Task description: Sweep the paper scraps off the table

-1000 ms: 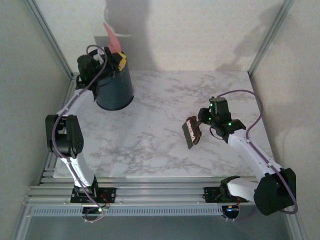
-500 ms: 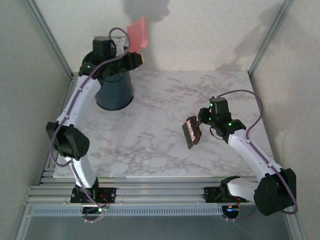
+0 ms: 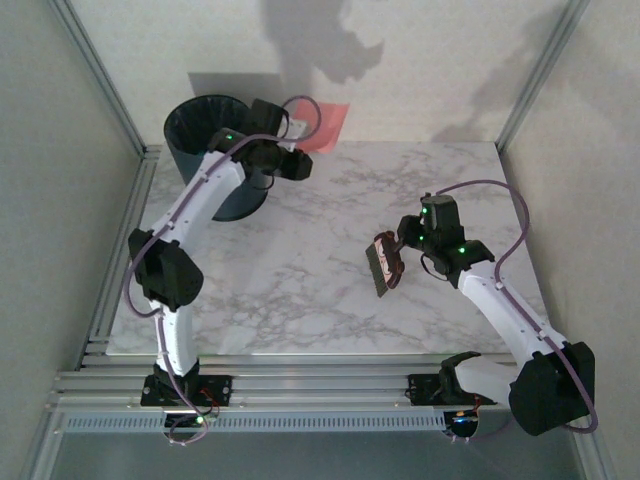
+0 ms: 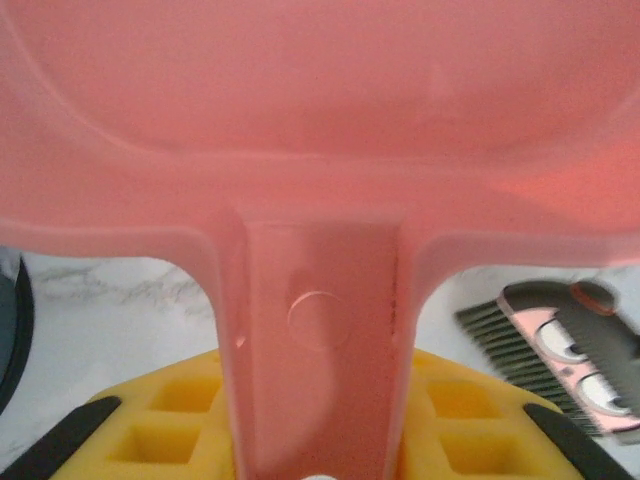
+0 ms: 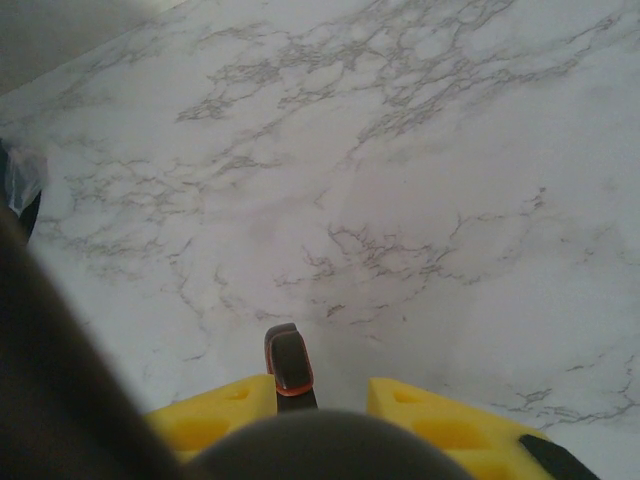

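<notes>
— Left claw [image 4: 320, 440]?
— Pinching the pink plastic dustpan [image 4: 320, 120] by its handle, upper centre, pan toward the white marble bench's [image 3: 290, 270] far edge.
— Right claw [image 3: 402, 243]?
— Seemingly clamped on the dark hand brush [image 3: 382, 268], mid-right, long axis near-vertical.

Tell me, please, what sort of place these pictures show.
Most likely a robotics lab work cell, not a home: the marble-patterned table sits inside aluminium rails and plain panels, two robot arms are bolted at its near edge, and a bin, dustpan and brush serve as props.
</notes>
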### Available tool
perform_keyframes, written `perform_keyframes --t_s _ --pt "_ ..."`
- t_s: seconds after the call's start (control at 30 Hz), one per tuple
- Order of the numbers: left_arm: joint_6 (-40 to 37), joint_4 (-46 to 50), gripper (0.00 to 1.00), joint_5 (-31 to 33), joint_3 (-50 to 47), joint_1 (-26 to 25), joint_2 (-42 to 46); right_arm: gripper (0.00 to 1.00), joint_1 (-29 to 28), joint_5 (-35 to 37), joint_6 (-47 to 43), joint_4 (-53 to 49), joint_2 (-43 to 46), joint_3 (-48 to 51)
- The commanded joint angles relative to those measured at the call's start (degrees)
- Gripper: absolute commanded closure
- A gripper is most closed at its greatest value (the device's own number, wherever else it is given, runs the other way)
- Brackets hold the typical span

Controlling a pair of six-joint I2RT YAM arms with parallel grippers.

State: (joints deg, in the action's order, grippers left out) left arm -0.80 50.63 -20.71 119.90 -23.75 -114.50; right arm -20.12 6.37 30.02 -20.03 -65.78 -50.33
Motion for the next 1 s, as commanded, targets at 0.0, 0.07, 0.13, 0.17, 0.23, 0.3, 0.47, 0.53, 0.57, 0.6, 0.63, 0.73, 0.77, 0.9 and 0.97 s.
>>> perform_keyframes --t_s 0.0,0.07,0.13,0.17,0.23,0.3,0.47,0.53,0.57,0.6,0.63,0.73,0.77,0.9,0.97 --pt "-5.4 6.4 0.95 8.3 2.5 -1.9 -3.0 1.0 0.3 1.2 -0.4 0.5 1.3 0.1" --pt "-6.6 7.9 0.95 10.7 2.3 -3.4 -4.7 1.0 0.3 1.4 -0.4 0.5 1.3 0.0" --pt "-7.3 8.1 0.95 12.4 1.5 -4.4 -6.0 1.0 0.3 1.6 -0.5 0.2 1.3 -0.2" --pt "-7.5 8.2 0.95 12.9 1.1 -4.8 -6.7 1.0 0.3 1.6 -0.6 -0.1 1.3 -0.3" --pt "-8.1 8.8 0.95 13.7 0.5 -5.7 -8.2 1.0 0.3 2.0 -1.0 -0.5 1.3 -0.6" --pt "-8.9 9.3 0.95 14.6 -0.2 -6.8 -9.6 1.0 0.3 2.6 -1.3 -1.0 1.5 -0.9" --pt "-10.3 10.0 0.96 15.8 -2.3 -8.7 -12.3 1.0 0.3 3.2 -1.6 -1.4 1.9 -1.1" --pt "-10.6 10.3 0.96 15.7 -3.1 -9.1 -13.1 1.0 0.3 3.3 -1.7 -1.5 1.9 -1.1" --pt "-10.8 10.3 0.96 15.5 -3.7 -9.3 -13.5 1.0 0.3 3.3 -1.7 -1.6 2.0 -1.1" --pt "-10.9 10.3 0.96 15.4 -4.1 -9.5 -13.8 1.0 0.3 3.4 -1.8 -1.6 1.9 -1.1" --pt "-11.1 10.1 0.96 15.2 -4.7 -9.6 -14.1 1.0 0.3 3.4 -1.8 -1.6 1.8 -1.2" --pt "-11.1 9.8 0.96 14.8 -5.9 -9.9 -15.2 1.0 0.3 3.6 -1.9 -1.7 1.7 -1.2" --pt "-11.2 9.8 0.95 14.5 -6.1 -9.9 -15.6 1.0 0.3 3.7 -2.0 -1.8 1.7 -1.2" --pt "-11.5 9.2 0.95 14.2 -7.3 -10.0 -16.6 1.0 0.3 3.9 -2.0 -1.9 1.8 -1.1" --pt "-11.5 8.6 0.94 13.9 -8.1 -10.0 -17.1 1.0 0.3 3.8 -2.0 -1.8 1.8 -1.0"
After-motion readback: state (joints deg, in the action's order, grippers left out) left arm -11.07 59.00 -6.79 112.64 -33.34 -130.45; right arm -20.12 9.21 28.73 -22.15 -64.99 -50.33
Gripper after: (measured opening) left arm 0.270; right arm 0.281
